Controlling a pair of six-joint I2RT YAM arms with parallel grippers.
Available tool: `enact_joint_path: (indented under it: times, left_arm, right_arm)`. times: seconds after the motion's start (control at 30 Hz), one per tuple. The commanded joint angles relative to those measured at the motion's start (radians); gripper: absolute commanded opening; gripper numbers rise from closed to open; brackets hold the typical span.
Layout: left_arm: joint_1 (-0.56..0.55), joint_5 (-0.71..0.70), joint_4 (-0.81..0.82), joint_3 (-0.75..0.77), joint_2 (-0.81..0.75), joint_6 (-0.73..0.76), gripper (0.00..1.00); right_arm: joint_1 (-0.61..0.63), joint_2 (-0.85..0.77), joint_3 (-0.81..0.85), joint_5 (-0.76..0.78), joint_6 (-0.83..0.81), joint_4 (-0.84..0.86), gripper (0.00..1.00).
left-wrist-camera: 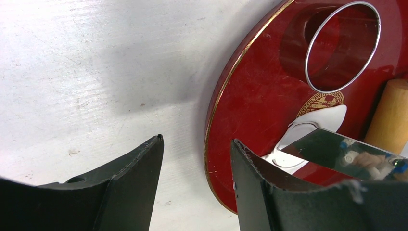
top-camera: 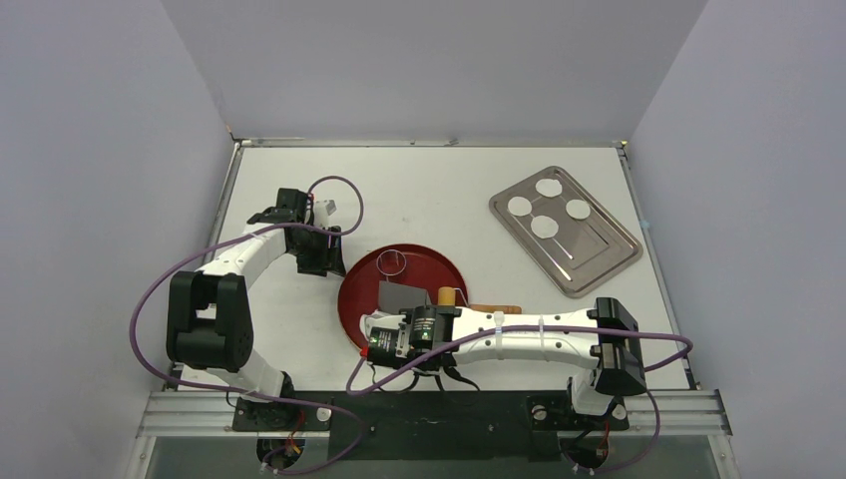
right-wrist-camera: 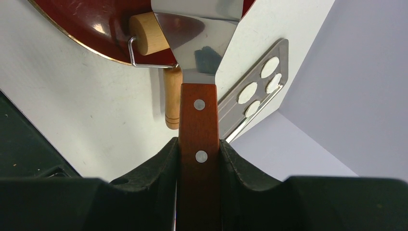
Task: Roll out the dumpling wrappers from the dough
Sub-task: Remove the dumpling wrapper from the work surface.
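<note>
Steel ring [top-camera: 393,262], wooden roller [left-wrist-camera: 392,115] beside dough [left-wrist-camera: 317,118]

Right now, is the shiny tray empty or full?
Neither: four dumpling wrappers lie flat on the metal tray, and its near half is bare.

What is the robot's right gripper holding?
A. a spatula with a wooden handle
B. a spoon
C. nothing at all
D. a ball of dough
A: in the right wrist view, the right gripper is closed on the brown riveted handle of the spatula, and the shiny blade sticks out towards the red plate.
</note>
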Motion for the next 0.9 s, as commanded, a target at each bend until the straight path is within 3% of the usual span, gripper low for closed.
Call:
enact_joint_path:
  times: [0.0, 0.87]
  left_arm:
    - [0.008, -0.007, 0.022, 0.005, -0.04, 0.003, 0.5]
    - [0.008, -0.007, 0.027, 0.005, -0.039, 0.004, 0.5]
  right_arm:
    - [0.008, -0.006, 0.01, 0.043, -0.002, 0.026, 0.0]
    - [0.022, 0.052, 0.063, 0.037, -0.043, 0.049, 0.0]
